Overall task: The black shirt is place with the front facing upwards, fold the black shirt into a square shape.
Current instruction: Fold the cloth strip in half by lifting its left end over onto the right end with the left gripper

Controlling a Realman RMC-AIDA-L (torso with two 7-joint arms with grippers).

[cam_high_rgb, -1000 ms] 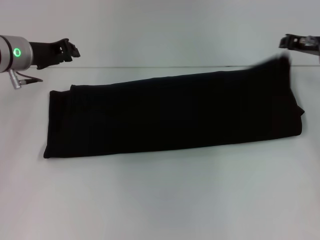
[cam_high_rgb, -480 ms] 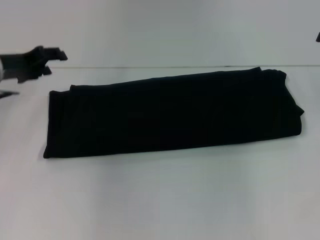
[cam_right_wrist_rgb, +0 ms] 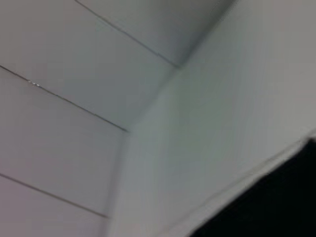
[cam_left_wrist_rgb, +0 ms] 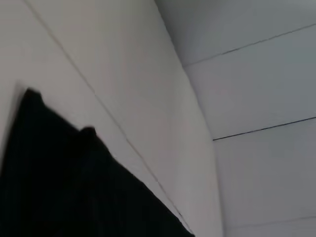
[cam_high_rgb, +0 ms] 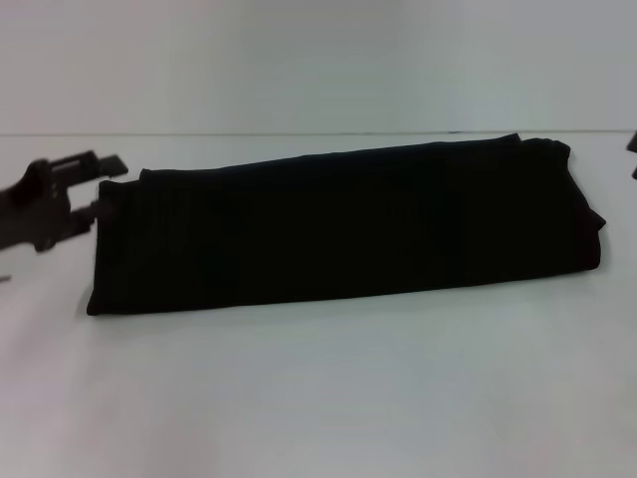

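Here, in the head view, the black shirt (cam_high_rgb: 343, 227) lies on the white bench (cam_high_rgb: 328, 398) as a long band, its length running across from the robot's left to its right. That shape suggests the sides are already folded in, so what remains, by my reading, is to bring one short end over the other to make the square. The left hand (cam_high_rgb: 88, 189) hovers above the bench, just beside the shirt's left short end, with its fingers apart; it looks placed there to take that end, though nothing is between the fingers yet. Of the right hand (cam_high_rgb: 633, 154) only a dark sliver shows at the frame's right edge, near the shirt's far right corner, and whether it is open or closed I cannot tell. The right end of the shirt is bunched and uneven, which may spoil the square's edge.

In the left wrist view, a corner of the shirt (cam_left_wrist_rgb: 74, 187) fills one side against the pale bench, which agrees with that arm being close over the left end.

In the right wrist view, only a dark patch of the shirt (cam_right_wrist_rgb: 276, 202) shows in one corner, with wall panels beyond.
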